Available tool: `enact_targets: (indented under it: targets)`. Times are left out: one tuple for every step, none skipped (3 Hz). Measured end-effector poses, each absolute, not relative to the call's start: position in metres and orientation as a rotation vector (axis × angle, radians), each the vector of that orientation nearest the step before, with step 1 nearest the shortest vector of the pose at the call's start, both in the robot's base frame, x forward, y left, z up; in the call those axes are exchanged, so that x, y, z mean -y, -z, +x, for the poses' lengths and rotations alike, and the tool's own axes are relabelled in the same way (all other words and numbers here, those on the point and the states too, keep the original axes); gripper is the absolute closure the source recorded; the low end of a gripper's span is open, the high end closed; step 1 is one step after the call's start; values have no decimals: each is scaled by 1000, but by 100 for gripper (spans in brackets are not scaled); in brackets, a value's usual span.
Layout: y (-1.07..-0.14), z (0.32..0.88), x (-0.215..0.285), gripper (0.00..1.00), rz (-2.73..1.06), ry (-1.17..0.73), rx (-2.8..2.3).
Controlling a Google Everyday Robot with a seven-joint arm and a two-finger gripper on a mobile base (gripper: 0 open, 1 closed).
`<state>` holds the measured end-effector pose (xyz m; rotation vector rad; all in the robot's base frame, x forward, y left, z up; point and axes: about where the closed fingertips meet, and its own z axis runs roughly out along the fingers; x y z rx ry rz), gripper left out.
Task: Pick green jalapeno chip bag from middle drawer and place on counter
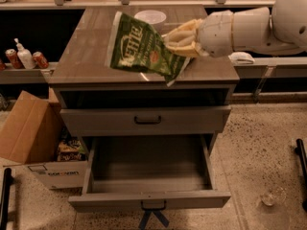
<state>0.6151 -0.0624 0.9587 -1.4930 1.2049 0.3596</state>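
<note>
My gripper [181, 41] comes in from the right on a white arm and is shut on the right edge of the green jalapeno chip bag [140, 49]. The bag hangs tilted, lettering facing up, just above the middle of the counter [84, 59]. Its lower corner reaches the counter's front edge. The middle drawer [148, 200] stands pulled out below, with a dark centre handle and blue tape, and its box is empty.
A white bowl [150, 17] sits at the counter's back, partly behind the bag. A shut drawer front with a black bar handle [147, 120] lies above the open drawer. A cardboard box [24, 128] and yellowish snack packets [71, 150] stand left. A glass [272, 196] lies on the floor at the right.
</note>
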Motion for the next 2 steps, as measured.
enact_targets:
  targets:
    - [-972, 650, 37, 100, -1440, -379, -1208]
    - [-978, 684, 6, 100, -1401, -423, -1226]
